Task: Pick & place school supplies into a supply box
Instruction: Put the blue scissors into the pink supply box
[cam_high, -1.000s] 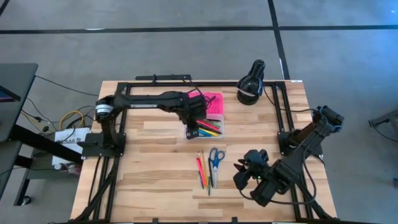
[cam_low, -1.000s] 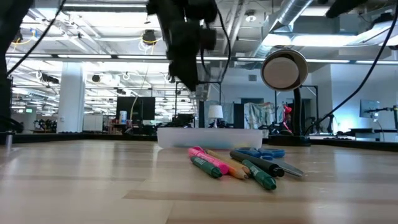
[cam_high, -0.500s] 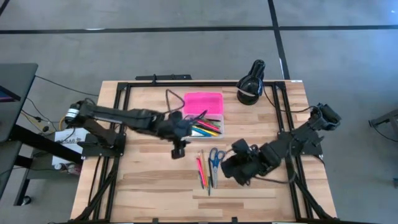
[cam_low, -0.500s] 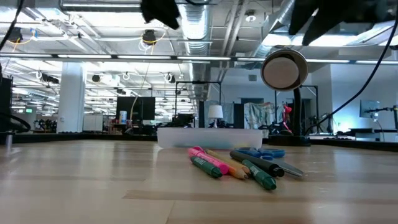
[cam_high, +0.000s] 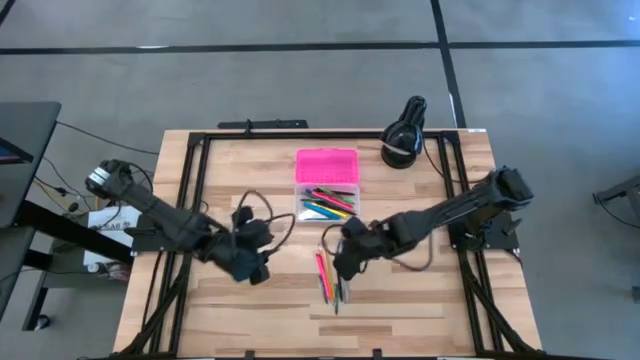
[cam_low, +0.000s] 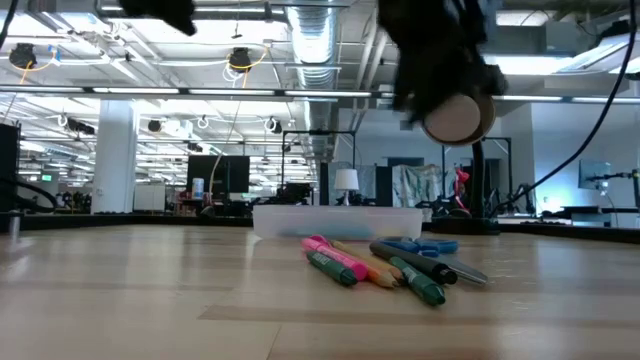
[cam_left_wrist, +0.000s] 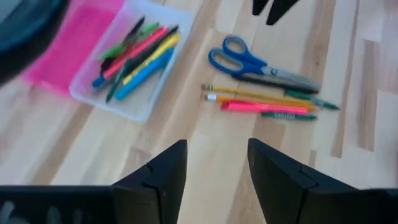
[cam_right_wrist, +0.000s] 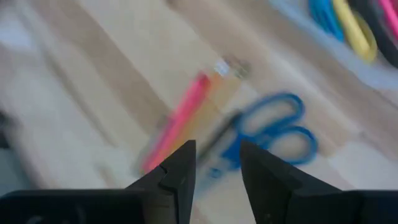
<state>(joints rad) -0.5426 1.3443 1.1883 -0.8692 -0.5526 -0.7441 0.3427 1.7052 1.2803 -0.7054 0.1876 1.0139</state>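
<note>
We hold our right end effector (cam_high: 345, 262) open above the scissors (cam_high: 347, 252) and loose pens (cam_high: 324, 275) to pick one; our left end effector (cam_high: 252, 262), open and empty, is aside, raised above the worktop (cam_high: 230, 215), clear of the box (cam_high: 327, 195).

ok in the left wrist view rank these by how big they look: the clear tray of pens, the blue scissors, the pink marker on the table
1. Clear tray, clearly the largest.
2. Blue scissors and pink marker: about the same length. The scissors cover more area at the handles, but they lie slightly farther from the camera, so I would not rank these two.
</note>
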